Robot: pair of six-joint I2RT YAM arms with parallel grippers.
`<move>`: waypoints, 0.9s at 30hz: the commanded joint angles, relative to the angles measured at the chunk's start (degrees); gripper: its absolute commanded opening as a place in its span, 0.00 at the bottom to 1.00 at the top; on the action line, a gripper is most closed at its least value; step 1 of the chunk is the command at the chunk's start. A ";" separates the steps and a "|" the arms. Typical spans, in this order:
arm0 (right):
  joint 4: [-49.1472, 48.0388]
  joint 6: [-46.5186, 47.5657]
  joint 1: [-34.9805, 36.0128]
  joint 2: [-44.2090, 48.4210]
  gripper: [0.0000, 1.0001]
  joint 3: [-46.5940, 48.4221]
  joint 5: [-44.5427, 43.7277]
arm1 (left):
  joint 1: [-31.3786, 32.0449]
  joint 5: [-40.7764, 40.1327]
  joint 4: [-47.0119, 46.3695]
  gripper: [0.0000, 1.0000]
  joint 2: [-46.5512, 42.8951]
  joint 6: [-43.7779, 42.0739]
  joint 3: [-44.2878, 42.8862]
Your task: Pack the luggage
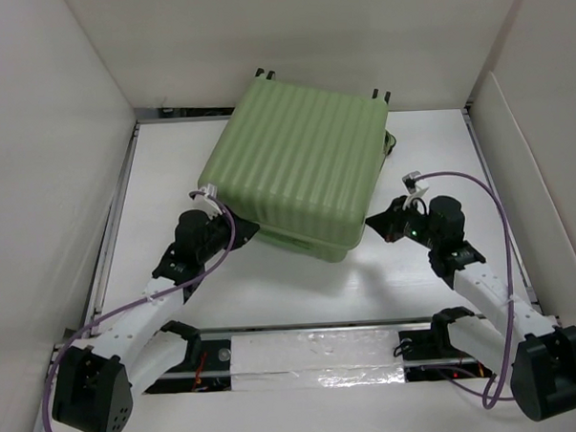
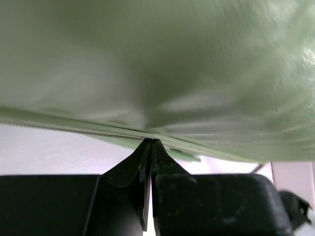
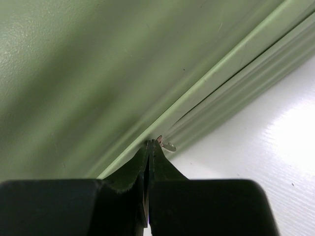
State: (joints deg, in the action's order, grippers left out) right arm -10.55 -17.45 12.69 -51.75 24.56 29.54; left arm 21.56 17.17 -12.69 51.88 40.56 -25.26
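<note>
Luggage [image 1: 300, 163]: lies flat on the white table [image 1: 272, 298], mid-width and toward the far edge, wheels [image 1: 380, 95] at its far side.
Lid: down over the lower shell, whose edge shows along the near side.
Contents: hidden, cannot tell.
Left gripper [image 2: 150, 143]: fingers pressed together, tips touching the zip seam at the near left corner.
Right gripper [image 3: 151, 143]: fingers together, gripping nothing, tips at the seam on the right side, just beside a small metal zip pull [image 3: 169, 146].
</note>
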 commanded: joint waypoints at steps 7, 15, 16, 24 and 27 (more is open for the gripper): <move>-16.87 -1.62 1.46 -5.47 0.16 -4.08 3.15 | 0.59 -4.69 -16.05 0.02 4.02 2.51 -8.05; -12.84 -1.44 0.94 3.74 0.34 -7.94 -2.64 | 0.59 -5.39 -6.05 0.05 -10.64 1.72 -2.61; -12.14 -1.62 0.94 4.63 0.34 -8.47 -3.08 | 0.59 -5.30 -3.16 0.05 -11.96 1.28 -1.47; -14.76 -3.29 0.41 6.40 0.00 -12.16 -4.32 | 0.59 -2.06 -0.31 0.11 -15.14 3.21 8.19; -19.06 -3.29 0.41 2.63 0.27 -11.73 -0.81 | 0.59 0.41 -4.09 0.24 -13.12 4.44 11.10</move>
State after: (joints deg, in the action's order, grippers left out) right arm -23.40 -21.04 13.17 -46.98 12.51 26.72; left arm 22.04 14.39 -13.93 37.39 43.24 -16.16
